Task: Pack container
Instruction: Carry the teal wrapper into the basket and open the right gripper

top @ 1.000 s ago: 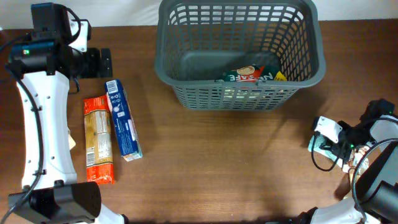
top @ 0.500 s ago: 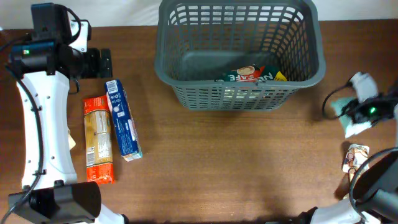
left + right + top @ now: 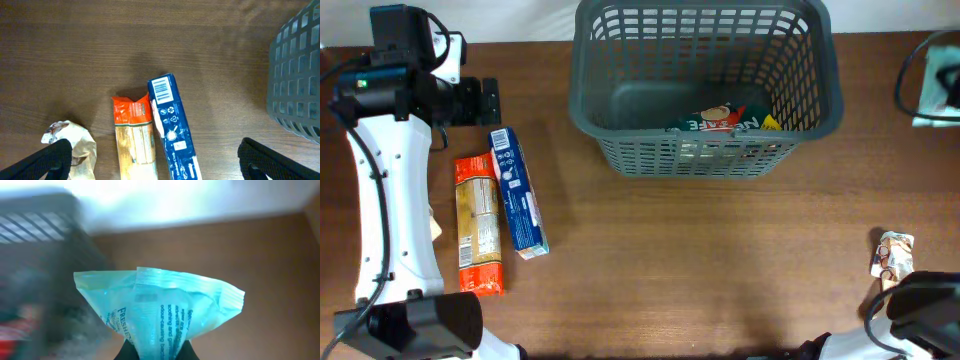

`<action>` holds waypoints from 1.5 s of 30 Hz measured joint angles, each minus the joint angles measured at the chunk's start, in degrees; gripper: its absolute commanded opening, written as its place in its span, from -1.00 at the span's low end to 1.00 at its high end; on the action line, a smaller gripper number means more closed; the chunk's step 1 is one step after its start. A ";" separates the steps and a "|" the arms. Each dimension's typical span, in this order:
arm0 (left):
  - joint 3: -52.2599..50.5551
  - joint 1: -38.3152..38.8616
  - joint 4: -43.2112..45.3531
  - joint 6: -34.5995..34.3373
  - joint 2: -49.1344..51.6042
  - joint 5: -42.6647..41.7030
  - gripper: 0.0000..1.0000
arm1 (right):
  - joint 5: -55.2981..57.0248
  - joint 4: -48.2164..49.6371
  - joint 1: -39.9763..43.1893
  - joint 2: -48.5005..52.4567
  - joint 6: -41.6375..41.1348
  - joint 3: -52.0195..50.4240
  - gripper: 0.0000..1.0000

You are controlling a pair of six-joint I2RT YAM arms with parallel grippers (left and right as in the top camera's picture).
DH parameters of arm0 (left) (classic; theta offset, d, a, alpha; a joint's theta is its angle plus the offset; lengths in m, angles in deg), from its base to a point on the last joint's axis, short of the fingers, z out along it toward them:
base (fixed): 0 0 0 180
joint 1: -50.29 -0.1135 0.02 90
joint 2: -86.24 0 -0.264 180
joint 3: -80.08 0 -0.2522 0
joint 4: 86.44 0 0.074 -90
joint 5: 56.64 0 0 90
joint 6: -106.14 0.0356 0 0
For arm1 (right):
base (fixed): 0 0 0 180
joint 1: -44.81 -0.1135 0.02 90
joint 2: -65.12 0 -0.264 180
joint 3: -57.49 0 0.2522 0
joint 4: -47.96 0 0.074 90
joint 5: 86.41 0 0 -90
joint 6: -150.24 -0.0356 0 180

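The dark grey slotted container stands at the back centre, with a green snack packet inside; it also shows in the left wrist view and, blurred, in the right wrist view. My right gripper is shut on a light teal packet, held in the air right of the container at the overhead's right edge. My left gripper is open and empty above a blue box and an orange packet. In the overhead view it sits at the far left.
The blue box and the orange packet lie side by side at the left. A crumpled brown-and-white packet lies left of them. A small packet lies at the front right. The table's back edge runs behind the container.
My right gripper has risen from the table at the front right and moved toward the back with the teal packet. The left arm has not moved.
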 measured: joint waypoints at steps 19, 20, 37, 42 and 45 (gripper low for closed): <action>0.00 0.00 1.29 0.00 0.00 -0.22 0.99 | -9.03 12.04 -30.53 0.00 -14.23 6.36 -0.94; 0.00 0.00 1.27 0.00 0.00 -0.28 0.99 | -7.65 10.60 -32.13 0.00 -14.16 6.36 -0.94; 0.00 0.00 0.61 0.00 0.00 -0.92 0.99 | 3.61 -1.68 -41.42 6.86 -10.60 6.36 0.98; 0.00 0.00 0.55 0.00 0.02 -0.92 0.99 | 3.65 -1.84 -41.09 6.67 -10.56 6.36 0.98; 0.00 0.00 0.52 0.00 0.02 -0.92 0.99 | 4.85 -2.91 -39.15 5.33 -11.10 6.84 0.98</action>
